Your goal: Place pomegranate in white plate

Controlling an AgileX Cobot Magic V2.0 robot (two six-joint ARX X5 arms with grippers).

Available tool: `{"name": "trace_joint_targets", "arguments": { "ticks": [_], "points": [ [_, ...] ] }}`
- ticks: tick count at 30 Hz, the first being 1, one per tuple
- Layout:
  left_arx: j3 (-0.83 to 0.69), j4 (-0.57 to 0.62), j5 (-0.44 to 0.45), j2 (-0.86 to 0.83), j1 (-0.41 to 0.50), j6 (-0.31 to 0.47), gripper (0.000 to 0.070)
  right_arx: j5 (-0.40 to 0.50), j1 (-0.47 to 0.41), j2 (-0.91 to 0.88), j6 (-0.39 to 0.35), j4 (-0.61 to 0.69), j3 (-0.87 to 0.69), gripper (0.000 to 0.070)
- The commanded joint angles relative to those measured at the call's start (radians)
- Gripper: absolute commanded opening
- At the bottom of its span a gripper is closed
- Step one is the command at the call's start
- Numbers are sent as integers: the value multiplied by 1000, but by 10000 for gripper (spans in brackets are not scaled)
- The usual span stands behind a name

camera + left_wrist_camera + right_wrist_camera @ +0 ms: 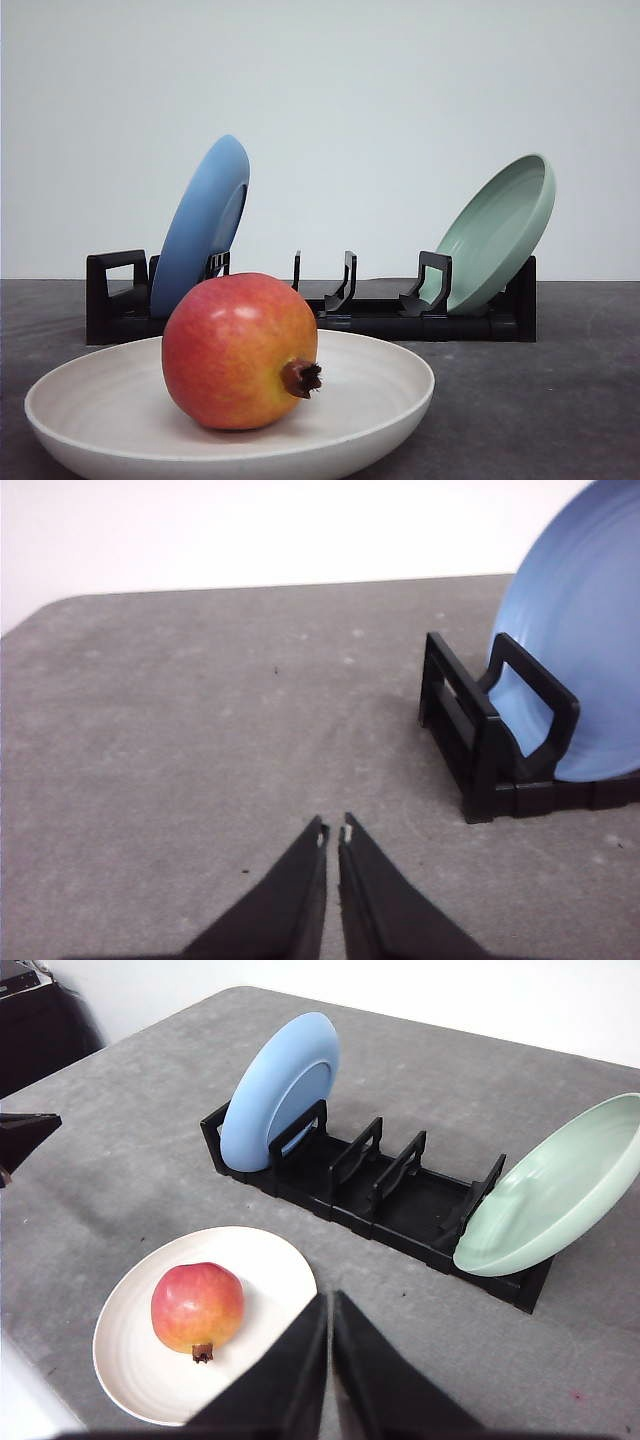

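The pomegranate (240,350) (197,1306), red fading to orange-yellow with a dark dried crown, lies inside the white plate (390,385) (270,1260) on the grey table, near the front. My right gripper (329,1298) is shut and empty, hovering above and beside the plate's rim. My left gripper (334,830) is shut and empty over bare table, left of the black rack's end. A dark tip of the left gripper (25,1132) also shows at the edge of the right wrist view.
A black dish rack (380,315) (380,1195) (480,740) stands behind the white plate. A blue plate (205,225) (280,1085) (585,630) leans in its left end, a pale green plate (500,230) (560,1190) in its right end.
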Motion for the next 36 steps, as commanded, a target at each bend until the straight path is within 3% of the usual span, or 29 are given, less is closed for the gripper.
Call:
{"name": "trace_joint_targets", "arguments": {
  "ticks": [1, 36],
  "points": [
    [-12, 11, 13, -15, 6, 10, 0, 1, 10, 3, 0, 11, 9, 0],
    [-40, -48, 10, -71, 23, 8, 0, 1, 10, 3, 0, 11, 10, 0]
  ]
}}
